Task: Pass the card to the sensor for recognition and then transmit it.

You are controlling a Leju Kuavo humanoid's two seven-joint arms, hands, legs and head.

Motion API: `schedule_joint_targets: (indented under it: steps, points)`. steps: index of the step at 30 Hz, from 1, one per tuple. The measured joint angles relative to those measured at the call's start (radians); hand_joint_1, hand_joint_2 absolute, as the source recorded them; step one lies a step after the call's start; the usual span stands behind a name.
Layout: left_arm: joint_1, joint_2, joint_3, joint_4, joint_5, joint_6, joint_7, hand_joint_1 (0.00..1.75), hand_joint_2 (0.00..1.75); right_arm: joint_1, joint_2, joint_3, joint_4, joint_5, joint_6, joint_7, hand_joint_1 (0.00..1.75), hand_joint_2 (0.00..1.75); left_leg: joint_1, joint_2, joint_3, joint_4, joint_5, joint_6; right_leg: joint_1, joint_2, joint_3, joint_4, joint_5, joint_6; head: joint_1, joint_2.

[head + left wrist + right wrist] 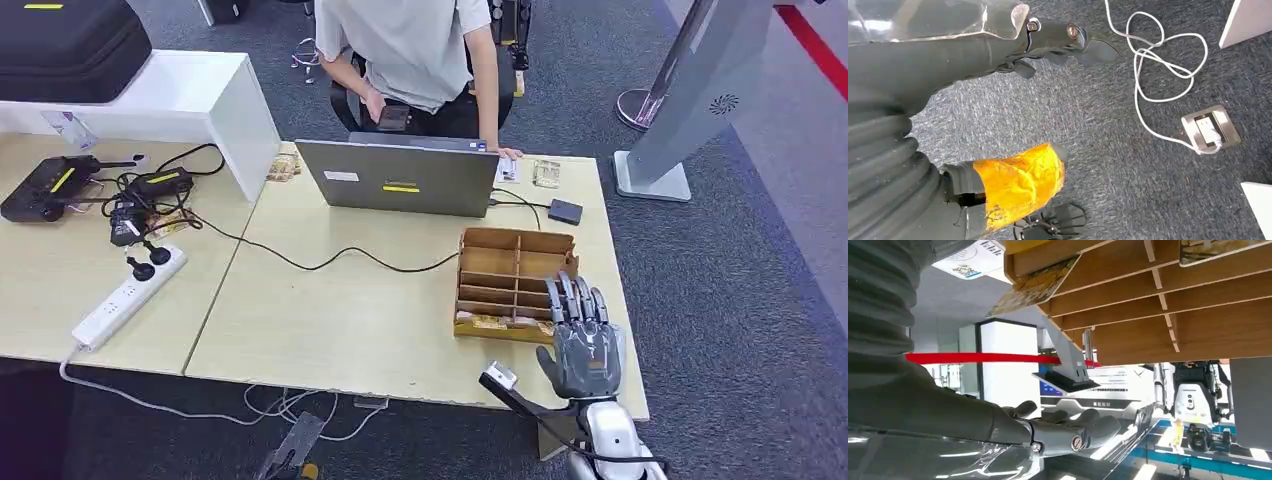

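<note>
At the far left of the head view we see a black case (60,45) on a white shelf (190,95), and below it a controller (45,188), some cables and a power strip (128,297) on the table (330,320). In the middle stands a laptop (400,178), and behind it a person (415,60) sits with a phone (393,117). To the right of the laptop is a wooden rack (512,280) with cards (490,322) in its front row; in the right wrist view one card (1035,286) sticks out of a slot. Our right hand (580,340) is raised just beside the rack's front right corner, fingers stretched and slightly apart, holding nothing. A grey sensor stand (690,90) rises on the floor at the far right. Our left hand (1068,42) hangs over the carpet, fingers loosely extended and empty, near a white cable (1158,70) and a floor socket (1210,129).
</note>
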Motion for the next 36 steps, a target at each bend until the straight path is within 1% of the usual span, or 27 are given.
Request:
schedule_joint_targets:
  steps: [10, 14, 26, 36]
  points:
    - [0.000, -0.005, 0.000, 0.000, -0.001, 0.000, 0.000, 0.00, 1.75, 0.004, -0.003, -0.004, 0.002, 0.000, 0.000, 0.000, 0.00, 1.75, 0.000, 0.000, 0.000, 0.000, 0.000, 0.000, 0.000, 0.000, 0.000, 0.000, 0.000, 0.000, 0.000, 0.000]
    - [0.000, -0.006, 0.000, 0.000, -0.005, 0.000, 0.000, 0.00, 1.75, 0.006, -0.003, -0.004, 0.010, 0.003, 0.004, -0.014, 0.00, 1.75, 0.000, 0.000, 0.000, 0.000, 0.000, 0.000, 0.000, 0.000, 0.000, 0.000, 0.000, 0.000, 0.000, 0.000]
    - [-0.001, -0.005, 0.002, 0.000, -0.011, 0.000, 0.000, 0.00, 1.75, 0.002, 0.021, -0.004, 0.079, -0.003, 0.000, -0.032, 0.00, 1.75, 0.000, 0.000, 0.000, 0.000, 0.000, 0.000, 0.000, 0.000, 0.000, 0.000, 0.000, 0.000, 0.000, 0.000]
    - [-0.001, -0.003, 0.012, 0.000, -0.014, 0.001, 0.000, 0.00, 1.75, 0.000, 0.030, -0.004, 0.101, -0.008, 0.000, -0.033, 0.00, 1.75, 0.000, 0.000, 0.000, 0.000, 0.000, 0.000, 0.000, 0.000, 0.000, 0.000, 0.000, 0.000, 0.000, 0.000]
